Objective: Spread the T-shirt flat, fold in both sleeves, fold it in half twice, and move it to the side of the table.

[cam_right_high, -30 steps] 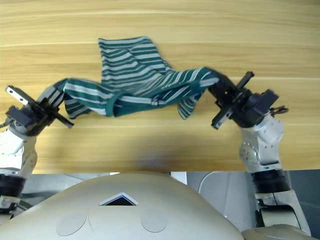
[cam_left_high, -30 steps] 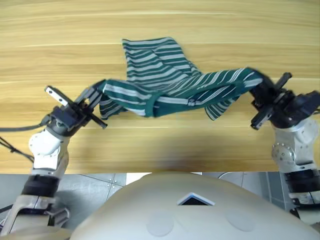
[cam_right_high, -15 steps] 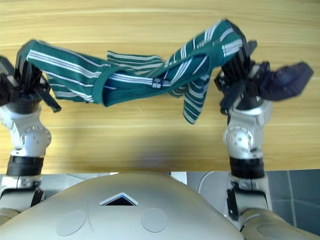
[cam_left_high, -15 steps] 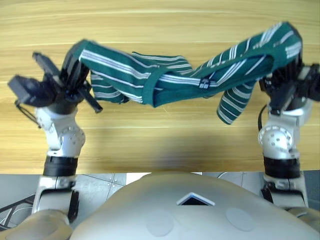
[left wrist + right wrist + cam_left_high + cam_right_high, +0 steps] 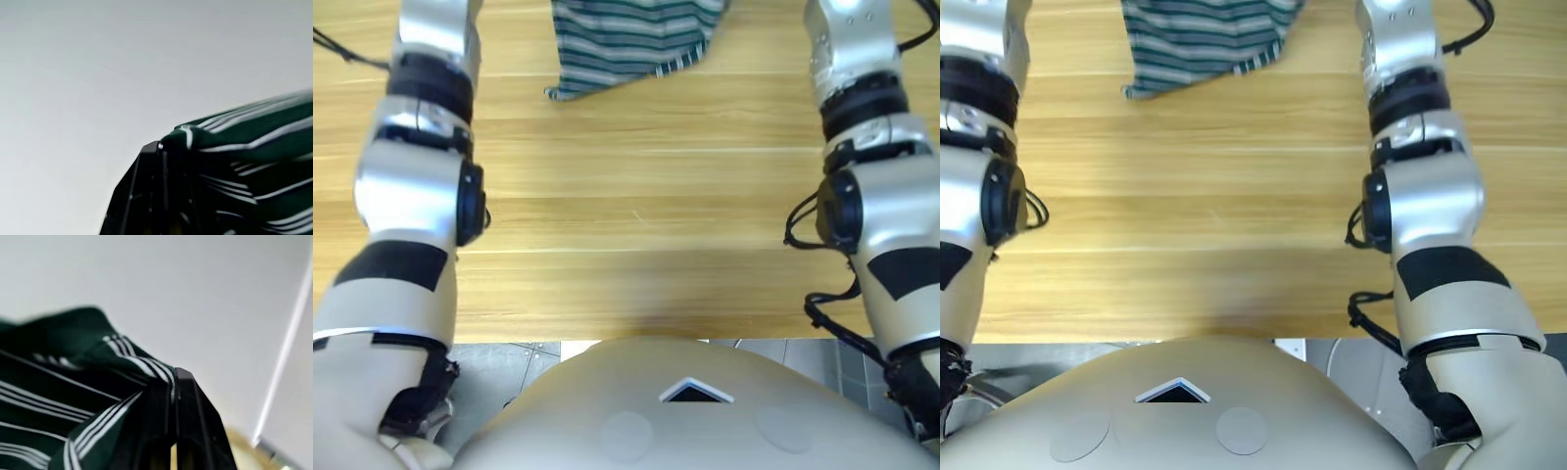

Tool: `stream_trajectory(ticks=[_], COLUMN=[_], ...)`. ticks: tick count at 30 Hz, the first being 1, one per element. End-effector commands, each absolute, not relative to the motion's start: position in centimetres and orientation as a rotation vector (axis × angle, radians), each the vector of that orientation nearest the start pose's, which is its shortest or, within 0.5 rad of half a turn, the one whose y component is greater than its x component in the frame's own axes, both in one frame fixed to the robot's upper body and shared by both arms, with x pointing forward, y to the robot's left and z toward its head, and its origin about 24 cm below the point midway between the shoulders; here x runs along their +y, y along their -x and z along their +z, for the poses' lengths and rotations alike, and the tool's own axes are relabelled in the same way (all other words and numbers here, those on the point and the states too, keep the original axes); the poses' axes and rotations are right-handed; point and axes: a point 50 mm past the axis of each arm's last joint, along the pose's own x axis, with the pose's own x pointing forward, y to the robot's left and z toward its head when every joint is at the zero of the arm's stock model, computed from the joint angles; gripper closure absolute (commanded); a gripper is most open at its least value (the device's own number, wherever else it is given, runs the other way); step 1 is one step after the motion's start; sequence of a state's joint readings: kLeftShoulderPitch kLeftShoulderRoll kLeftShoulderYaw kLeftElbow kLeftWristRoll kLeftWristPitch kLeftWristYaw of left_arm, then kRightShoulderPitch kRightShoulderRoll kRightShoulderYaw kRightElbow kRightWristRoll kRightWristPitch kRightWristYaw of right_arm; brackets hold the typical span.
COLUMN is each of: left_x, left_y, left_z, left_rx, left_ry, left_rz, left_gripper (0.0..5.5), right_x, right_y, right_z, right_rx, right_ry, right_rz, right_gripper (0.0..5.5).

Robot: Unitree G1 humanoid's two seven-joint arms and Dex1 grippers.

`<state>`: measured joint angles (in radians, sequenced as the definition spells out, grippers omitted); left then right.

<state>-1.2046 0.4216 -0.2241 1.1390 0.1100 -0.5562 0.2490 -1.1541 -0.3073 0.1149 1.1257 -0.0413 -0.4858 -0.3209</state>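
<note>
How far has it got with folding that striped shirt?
Done: nothing yet; no neat fold shows. In hand: the left hand and right hand each grip an edge of the green-and-white striped T-shirt, held up above the light wooden table, apparently to spread it. Left: laying it flat, both sleeves, two half folds, moving it aside.

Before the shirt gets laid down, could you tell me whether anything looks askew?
The T-shirt hangs crooked over the table: its lower edge slants, and the corner on the robot's left droops furthest.
</note>
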Motion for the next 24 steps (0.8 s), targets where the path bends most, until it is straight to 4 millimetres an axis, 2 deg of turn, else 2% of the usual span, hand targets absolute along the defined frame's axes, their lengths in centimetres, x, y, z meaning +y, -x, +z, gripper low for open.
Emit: stream_trajectory(ticks=[1,2,4,6,8,10,12,13,15,18,24], left_x=[22.0,22.7,23.5,23.2,22.7,22.5,22.8,23.5,25.3,25.8,27.3], left_y=[-38.8,-38.2,-36.5,-34.2,-30.8,-26.8,-22.7,-20.9,-19.3,-18.4,-16.4], left_z=[23.4,21.4,16.1,10.7,5.8,1.9,-0.8,-1.2,0.1,1.7,1.8], left_rx=[-0.771,-0.758,-0.685,-0.584,-0.463,-0.313,-0.160,-0.104,-0.102,-0.127,-0.053], left_ry=[-0.857,-0.893,-0.979,-1.043,-1.064,-1.019,-0.947,-0.906,-0.820,-0.710,-0.637], left_rz=[0.262,0.251,0.158,-0.031,-0.349,-0.674,-0.934,-0.995,-0.942,-0.903,-0.804], left_gripper=[5.48,5.48,5.48,5.48,5.48,5.48,5.48,5.48,5.48,5.48,5.48], right_x=[-18.1,-18.3,-18.7,-18.7,-18.6,-18.4,-18.6,-18.8,-19.1,-18.7,-19.9], right_y=[-39.7,-39.1,-37.3,-34.6,-31.0,-27.7,-25.5,-24.9,-24.1,-23.6,-22.0], right_z=[21.8,20.2,16.3,12.0,8.7,7.2,6.2,5.9,5.4,4.9,3.4], right_rx=[-0.669,-0.660,-0.617,-0.538,-0.486,-0.463,-0.410,-0.376,-0.330,-0.297,-0.159], right_ry=[0.484,0.513,0.587,0.688,0.775,0.793,0.784,0.783,0.759,0.729,0.790], right_rz=[-0.088,-0.025,0.134,0.358,0.612,0.842,0.988,1.025,1.051,1.089,1.144], right_gripper=[5.50,5.50,5.50,5.50,5.50,5.50,5.50,5.50,5.50,5.50,5.50])
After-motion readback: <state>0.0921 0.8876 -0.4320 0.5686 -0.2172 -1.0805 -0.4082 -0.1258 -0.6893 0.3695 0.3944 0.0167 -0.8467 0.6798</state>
